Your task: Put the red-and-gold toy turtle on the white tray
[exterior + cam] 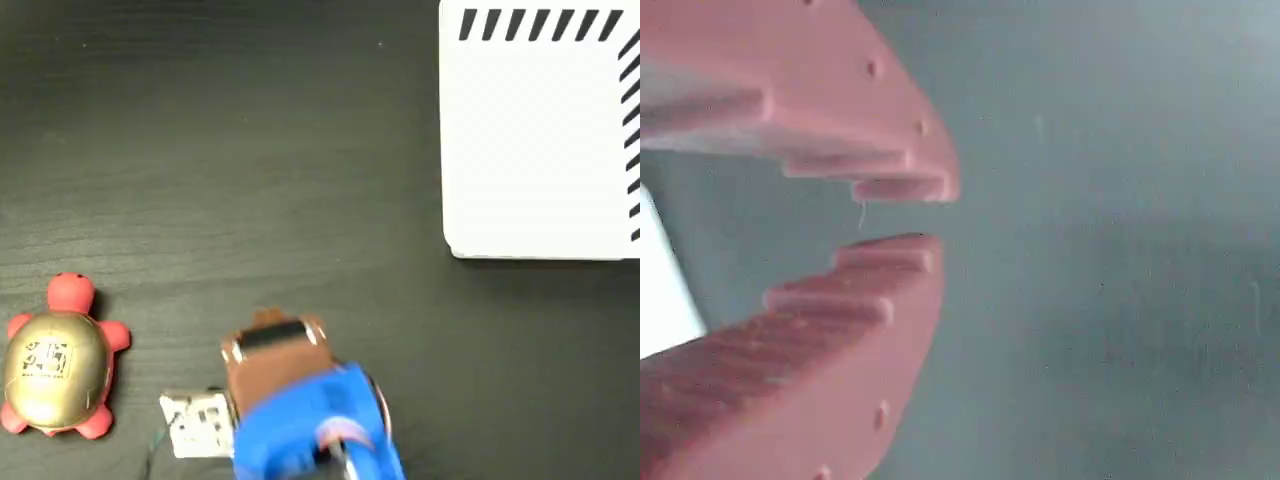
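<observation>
Fixed view: the red-and-gold toy turtle (pixel 57 363) sits on the dark table (pixel 250 150) at lower left, well apart from the white tray (pixel 540 150) at upper right. The arm's blue and brown wrist (pixel 300 400) is bottom centre. Best approach, I judge: swing left, come down over the shell.

Wrist view: gripper (pixel 905 215) nearly closed, a narrow gap between the toothed fingertips (pixel 890 260), holding nothing.

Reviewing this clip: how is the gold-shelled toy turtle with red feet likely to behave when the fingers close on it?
The red-and-gold toy turtle has a glossy domed shell, so the fingers may slide off its top; a low grip across the sides looks safer. It sits flat on its spread feet, so rolling seems unlikely. It looks small and probably light; a push might simply slide it across the dark table.
</observation>
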`<action>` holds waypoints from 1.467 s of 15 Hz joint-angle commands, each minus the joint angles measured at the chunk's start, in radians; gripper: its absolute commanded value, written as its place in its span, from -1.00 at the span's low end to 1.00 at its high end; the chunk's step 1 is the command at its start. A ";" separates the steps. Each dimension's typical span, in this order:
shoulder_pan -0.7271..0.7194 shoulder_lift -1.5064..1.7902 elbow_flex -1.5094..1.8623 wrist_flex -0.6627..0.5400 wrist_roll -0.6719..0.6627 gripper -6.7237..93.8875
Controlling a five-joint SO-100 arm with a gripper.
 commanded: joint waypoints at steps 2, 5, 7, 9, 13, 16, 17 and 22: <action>-0.044 -0.272 -0.365 0.066 -0.071 -0.86; -0.081 -0.422 -0.680 0.222 -0.268 -0.86; -0.141 -0.505 -0.790 0.258 -0.396 -0.86; -0.202 -0.591 -0.874 0.288 -0.482 -0.86; -0.328 -0.802 -1.143 0.511 -0.580 -0.86; -0.382 -0.911 -1.266 0.561 -0.614 -0.86; -0.391 -0.925 -1.289 0.561 -0.615 -0.86; -0.413 -1.034 -1.321 0.586 -0.617 -0.85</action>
